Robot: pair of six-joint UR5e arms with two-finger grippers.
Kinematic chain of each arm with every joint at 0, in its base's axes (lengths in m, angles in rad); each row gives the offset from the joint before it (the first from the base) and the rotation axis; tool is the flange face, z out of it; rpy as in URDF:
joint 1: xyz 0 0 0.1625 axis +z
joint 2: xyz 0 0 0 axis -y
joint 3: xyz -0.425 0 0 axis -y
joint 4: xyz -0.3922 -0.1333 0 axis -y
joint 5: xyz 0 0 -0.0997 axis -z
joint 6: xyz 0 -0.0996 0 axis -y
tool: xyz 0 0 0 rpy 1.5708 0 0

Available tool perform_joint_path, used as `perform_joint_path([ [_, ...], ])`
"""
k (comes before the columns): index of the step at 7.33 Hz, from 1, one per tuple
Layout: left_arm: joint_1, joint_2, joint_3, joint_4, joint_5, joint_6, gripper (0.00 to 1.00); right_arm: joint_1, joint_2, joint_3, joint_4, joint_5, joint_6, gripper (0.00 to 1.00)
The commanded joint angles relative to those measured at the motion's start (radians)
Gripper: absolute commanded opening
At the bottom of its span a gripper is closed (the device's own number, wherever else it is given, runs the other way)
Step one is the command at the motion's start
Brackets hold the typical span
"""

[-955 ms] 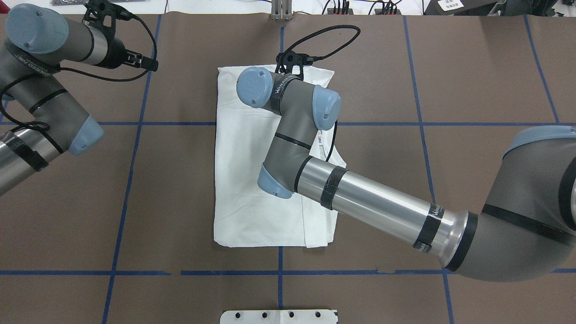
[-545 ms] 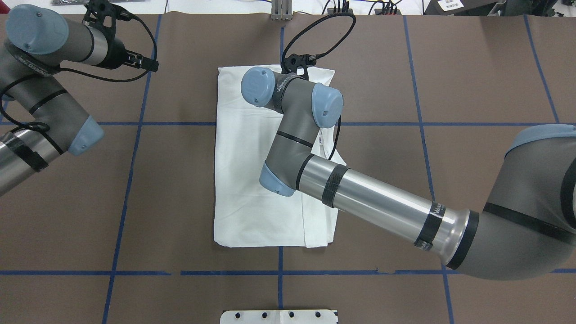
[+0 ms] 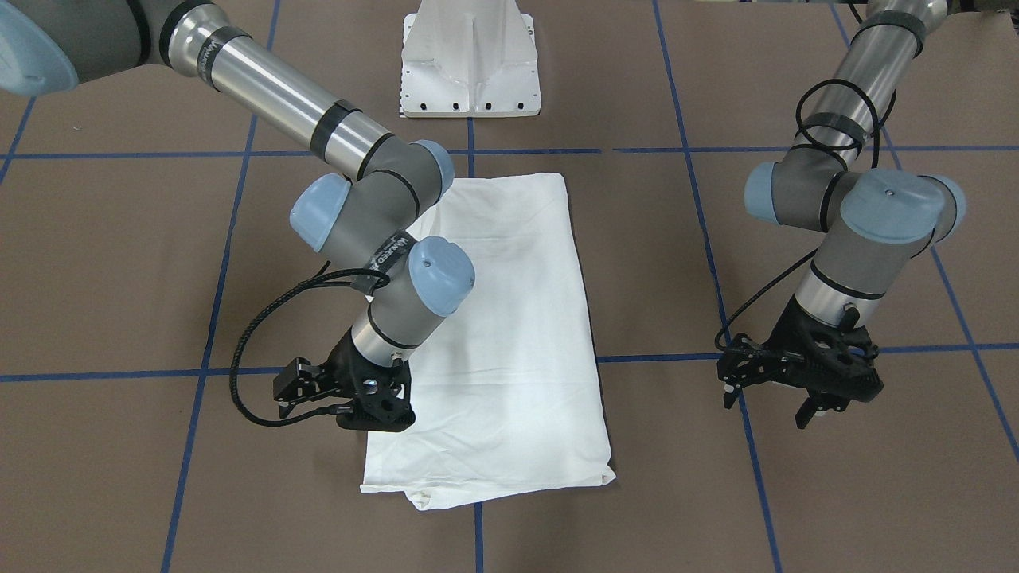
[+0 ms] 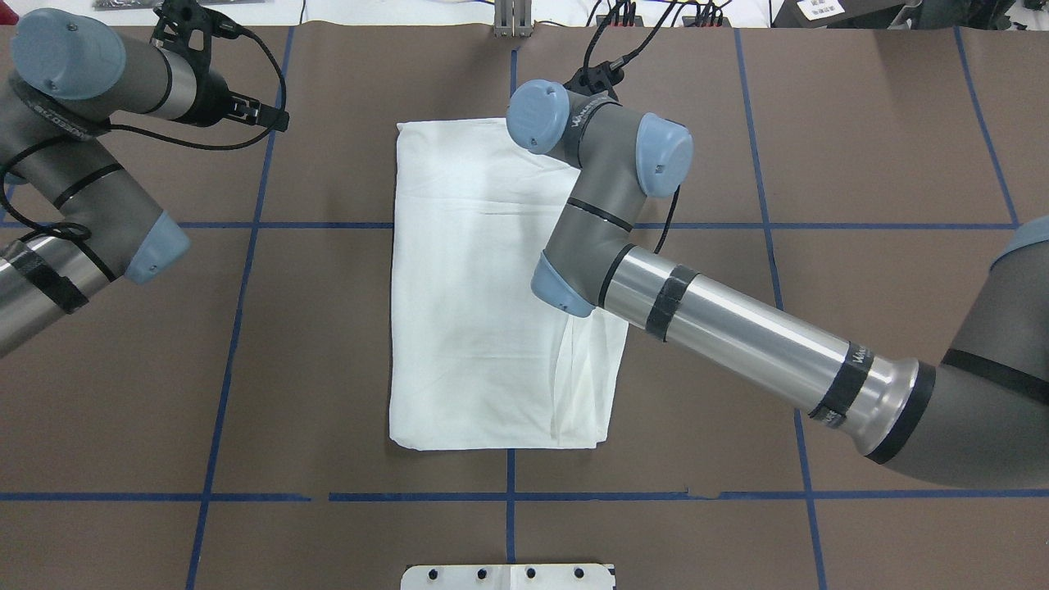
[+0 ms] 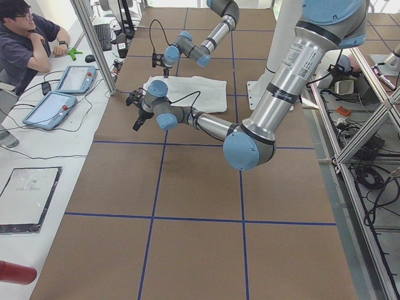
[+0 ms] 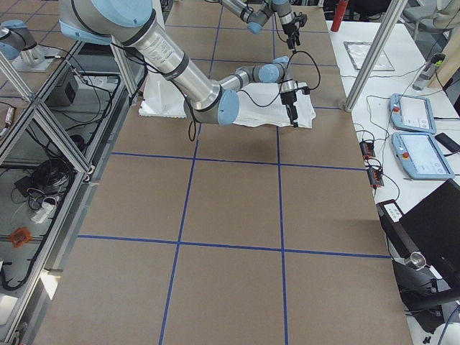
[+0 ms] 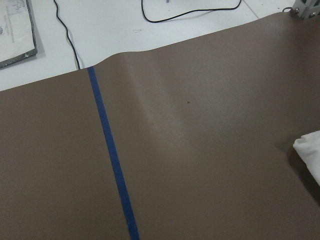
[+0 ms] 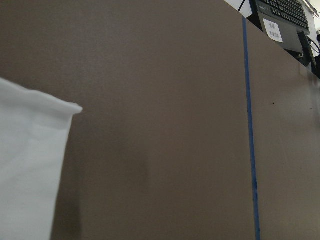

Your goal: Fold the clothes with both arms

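The right gripper [image 3: 378, 414] was seen low at the edge of the white T-shirt [image 4: 475, 287], by the shirt's corner farthest from the robot on its right side. Whether its jaws were spread or pressed together could not be told, but there was no cloth between them. The left gripper [image 3: 824, 410] was held above bare surface well apart from the T-shirt, on the shirt's other side, with its fingers apparently parted and nothing between them.

The T-shirt was laid flat as a long folded rectangle, its short ends toward and away from the robot. One layered fold edge was visible along its right side.

Under the shirt, the table [image 4: 328, 369] was covered in brown sheeting marked into large squares by blue tape lines [image 4: 238, 328]. Beyond the shirt's near end stood the white pedestal base [image 3: 470, 64]. Past the shirt's far end, a white side table [image 5: 37, 144] was set with two tablets [image 5: 59, 106], and a person [image 5: 31, 37] was seated there. Aluminium frame posts [image 5: 94, 44] were seen alongside.
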Motion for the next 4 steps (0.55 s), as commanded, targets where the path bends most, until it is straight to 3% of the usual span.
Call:
perform_joint_path([
  [1,0.001,0.000,0.000,0.000,0.000,0.000,1.00,0.017,-0.028,0.108,0.002,0.013,-0.034,1.00],
  [2,0.001,0.000,0.000,0.000,-0.002,0.001,1.00,0.014,-0.028,0.173,0.003,0.112,0.015,1.00],
  [4,0.001,0.000,-0.002,0.000,-0.002,0.001,1.00,-0.072,-0.021,0.244,0.000,0.150,0.292,1.00],
])
